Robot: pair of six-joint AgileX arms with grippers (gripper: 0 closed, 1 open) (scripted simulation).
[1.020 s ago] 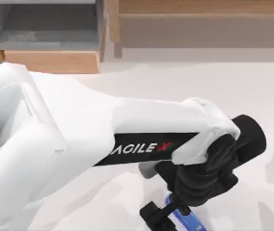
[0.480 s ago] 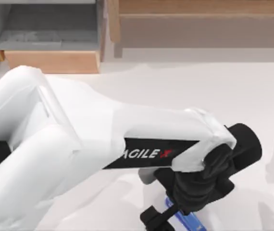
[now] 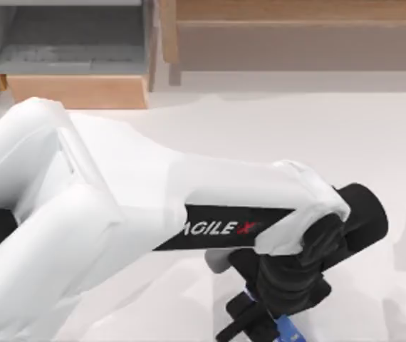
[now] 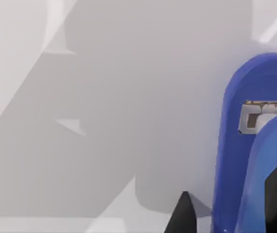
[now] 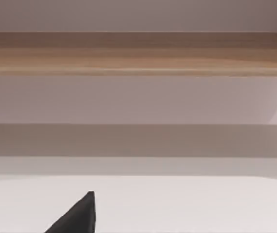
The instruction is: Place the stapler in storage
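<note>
I am holding the left gripper (image 3: 260, 324) low over the table (image 3: 331, 142), at the near edge of the top view, with the white AgileX arm reaching out across the table to get there. The stapler (image 3: 286, 329) is lying flat on the table right under this hand, its blue body poking out just beside the black wrist.

In the left wrist view the stapler (image 4: 235, 145) is sitting close in front of the hand, rounded blue end pointing away from it and its metal staple channel showing. The hand is spread rather than pinching: one black fingertip (image 4: 182, 216) is standing just beside the stapler's side with a sliver of table showing between them, while the other is looming over the stapler's far side. So the jaws are straddling the stapler, and I am not seeing a clamp on it.

Storage (image 3: 78, 91) is sitting well apart from the hand, at the table's far left corner, its light wood front facing the hand and its grey floor open to the camera. The wooden shelf unit (image 3: 295, 28) is running along the far edge beyond the hand.

The right gripper (image 5: 77, 218) is idling over bare table, facing the shelf unit (image 5: 138, 53); I cannot tell whether it is spread or pressed together.
</note>
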